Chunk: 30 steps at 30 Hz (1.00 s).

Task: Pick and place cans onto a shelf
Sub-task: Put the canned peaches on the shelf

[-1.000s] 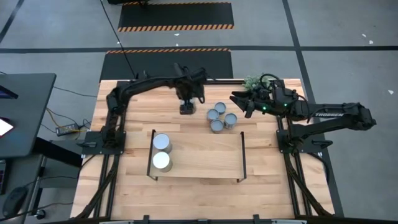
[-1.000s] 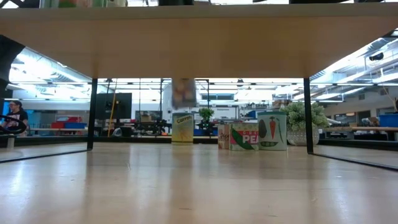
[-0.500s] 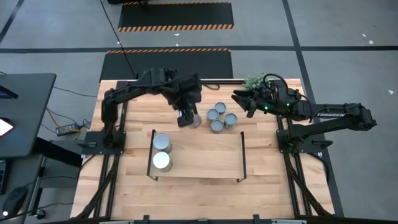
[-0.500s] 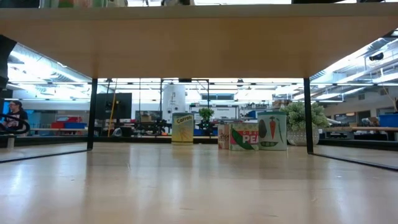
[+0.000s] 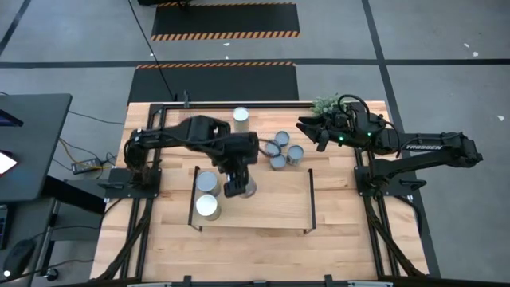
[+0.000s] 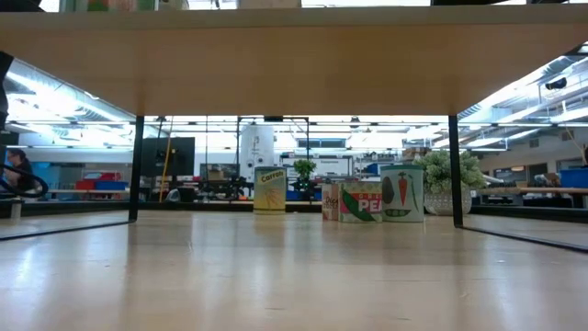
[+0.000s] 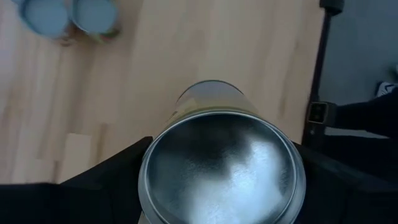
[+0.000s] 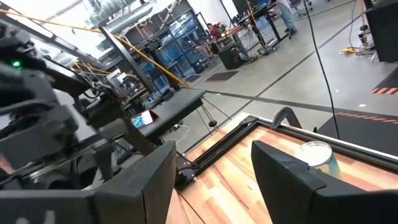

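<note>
Two cans (image 5: 207,194) stand on the shelf (image 5: 275,199). The left gripper (image 5: 236,184) is over the shelf, clamped on a third can (image 7: 222,167). Beyond, four cans (image 5: 282,150) and a lone can (image 5: 241,117) remain unplaced; the right gripper (image 5: 312,132) waits, fingers spread, near the plant (image 5: 324,105)

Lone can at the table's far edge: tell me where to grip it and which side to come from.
Grip the lone can on its curved side wall, probably from straight above, fingers straddling the round top. It stands upright with nothing touching it. The left pincer is busy, shut on another can over the shelf.
</note>
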Available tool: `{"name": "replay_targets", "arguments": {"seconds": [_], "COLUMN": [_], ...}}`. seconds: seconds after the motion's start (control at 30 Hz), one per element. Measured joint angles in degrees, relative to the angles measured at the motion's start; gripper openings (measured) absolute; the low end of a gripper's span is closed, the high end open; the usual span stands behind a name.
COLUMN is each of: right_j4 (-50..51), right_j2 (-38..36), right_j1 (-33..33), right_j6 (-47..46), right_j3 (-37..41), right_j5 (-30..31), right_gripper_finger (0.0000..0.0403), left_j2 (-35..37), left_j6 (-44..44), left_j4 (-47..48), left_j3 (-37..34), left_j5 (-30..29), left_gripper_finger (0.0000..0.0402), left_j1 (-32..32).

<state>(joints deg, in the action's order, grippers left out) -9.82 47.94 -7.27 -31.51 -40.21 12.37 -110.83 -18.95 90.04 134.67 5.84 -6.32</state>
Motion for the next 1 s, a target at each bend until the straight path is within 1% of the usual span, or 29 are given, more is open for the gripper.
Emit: {"name": "replay_targets", "arguments": {"seconds": [0.2, 0.37, 0.73, 1.0], "right_j4": [0.00, -0.06, -0.90, -0.88], "right_j2": [0.00, 0.04, 0.04, 0.04], "right_j1": [0.00, 0.00, 0.17, 0.41], "right_j6": [0.09, 0.19, 0.20, 0.20], "right_j3": [0.00, 0.00, 0.00, 0.00], "right_j5": [-0.09, -0.09, -0.12, -0.12], "right_gripper_finger": [0.0217, 0.0217, 0.0217, 0.0217], "left_j2": [-0.56, -2.85, -6.14, -6.51], "left_j6": [-1.54, -0.08, 3.14, 4.48], "left_j4": [-0.02, 0.00, 0.04, -0.03], "left_j3": [-0.03, -0.22, -2.03, -2.03], "left_j5": [-0.08, -0.58, -0.19, 0.42], "left_gripper_finger": [0.0312, 0.0312, 0.0312, 0.0312], "left_j1": [-3.75, -5.60, -5.92, -7.18]}}
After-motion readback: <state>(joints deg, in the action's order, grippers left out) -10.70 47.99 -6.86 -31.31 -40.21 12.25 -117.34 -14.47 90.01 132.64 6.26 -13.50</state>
